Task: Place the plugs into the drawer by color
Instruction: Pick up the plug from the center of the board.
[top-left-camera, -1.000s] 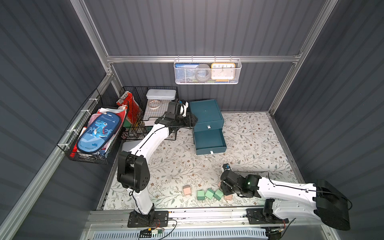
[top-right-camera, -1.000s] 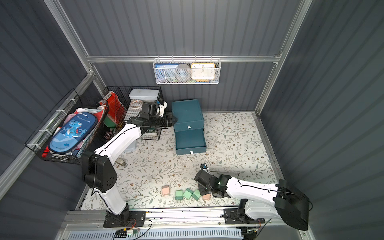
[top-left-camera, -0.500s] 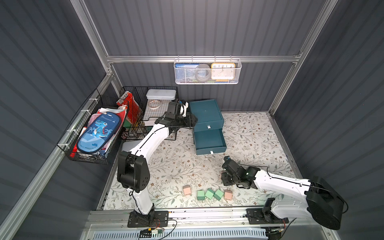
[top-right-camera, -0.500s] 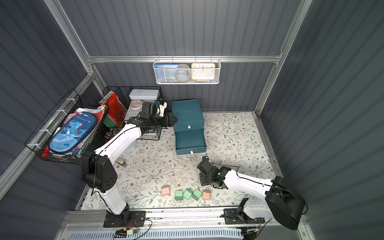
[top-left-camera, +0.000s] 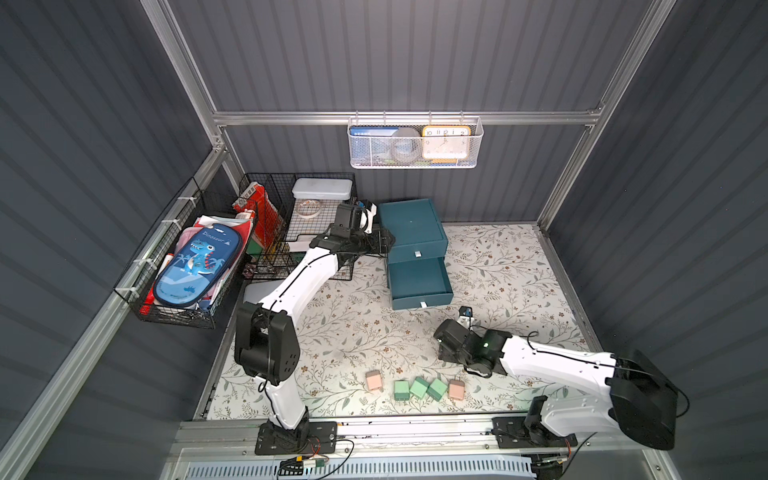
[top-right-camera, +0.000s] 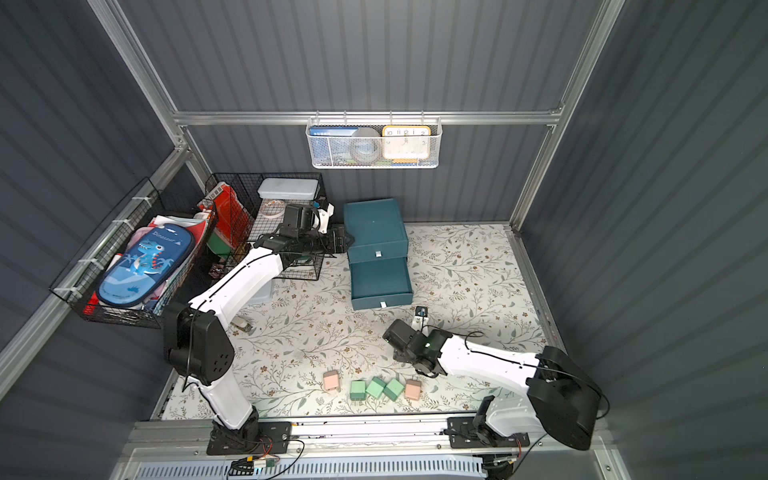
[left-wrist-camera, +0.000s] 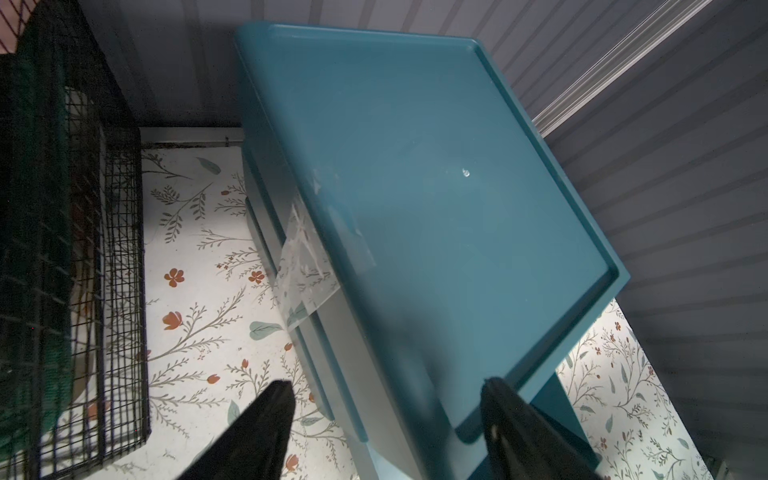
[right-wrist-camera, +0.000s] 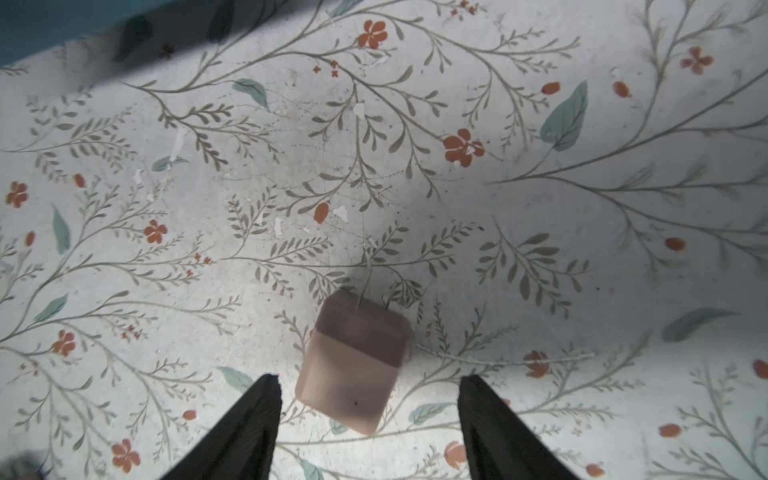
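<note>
1. Looking down, both top views show a white mat printed with leaves and flowers (top-left-camera: 353, 324), with two white-and-black robot arms mounted at its front edge.
2. A dark teal plastic cabinet of stacked drawers (top-left-camera: 411, 226) stands at the back of the mat against the grey wall, just beside a black wire basket (left-wrist-camera: 120, 270). One lower drawer (top-left-camera: 419, 277) is pulled out toward the front; the drawer above it is closed.
3. Five small rounded plastic plugs lie in a row near the front edge: a pale pink plug (top-left-camera: 373, 380) at the robot's left end, three mint green plugs (top-left-camera: 419, 387) close together, and a second pink plug (top-left-camera: 456, 390) at the right end.
4. The right claw (right-wrist-camera: 370, 380) hangs over the mat between that row and the open drawer. In the right wrist view its two black fingers (right-wrist-camera: 249, 428) are spread wide and pinch nothing. A blurred pink plug (right-wrist-camera: 353, 361) with two metal prongs shows between them, touching neither; whether it rests on the mat cannot be told.
5. The left claw (left-wrist-camera: 386, 382) reaches to the cabinet's upper left edge. In the left wrist view its fingers are spread, one over the mat beside the cabinet, the other over the rim of the cabinet's top; whether that one touches the rim cannot be told.
</note>
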